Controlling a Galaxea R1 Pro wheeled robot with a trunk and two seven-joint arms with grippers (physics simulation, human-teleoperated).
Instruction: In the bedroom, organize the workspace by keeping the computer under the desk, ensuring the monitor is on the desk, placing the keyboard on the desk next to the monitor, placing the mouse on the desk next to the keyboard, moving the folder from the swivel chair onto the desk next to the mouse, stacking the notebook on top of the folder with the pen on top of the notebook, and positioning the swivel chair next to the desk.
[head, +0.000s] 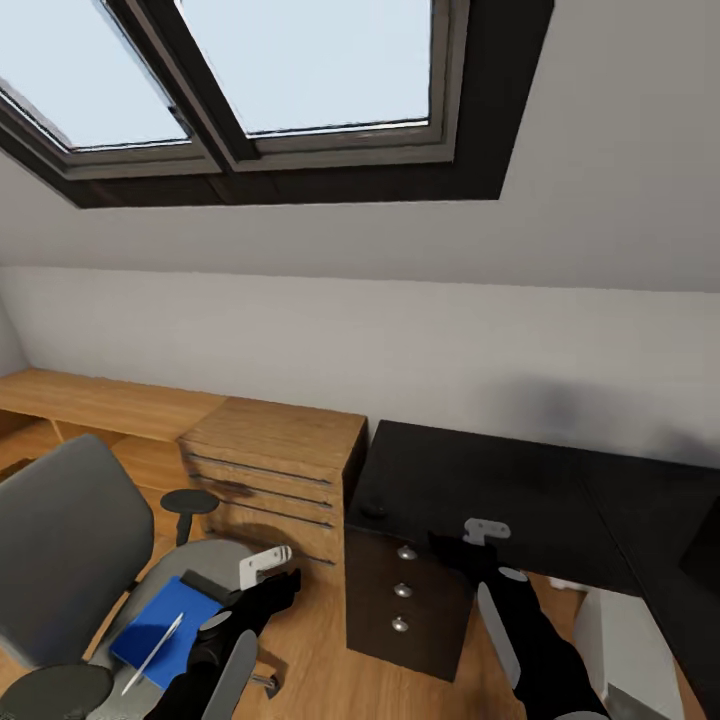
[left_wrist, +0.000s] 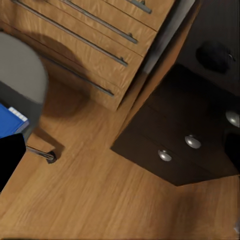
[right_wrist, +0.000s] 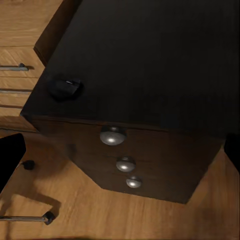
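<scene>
The grey swivel chair (head: 60, 540) stands at the lower left. On its seat lies the blue folder (head: 160, 628), with the silvery pen (head: 152, 655) across it and a small dark notebook (head: 205, 585) at its far end. My left gripper (head: 265, 566) hovers open just right of the seat, and a corner of the folder (left_wrist: 9, 120) lies beside its finger. Over the front edge of the black desk (head: 480, 480), my right gripper (head: 487, 530) is open and empty. The black mouse (head: 372, 508) (right_wrist: 64, 89) sits on the desk's left corner. The keyboard is out of view.
A light wooden drawer cabinet (head: 275, 470) stands between chair and desk. The desk's black drawers carry silver knobs (head: 402, 590). A light grey box, likely the computer (head: 620, 640), sits low right under the desk. A chair castor (left_wrist: 50, 157) rests on the wooden floor.
</scene>
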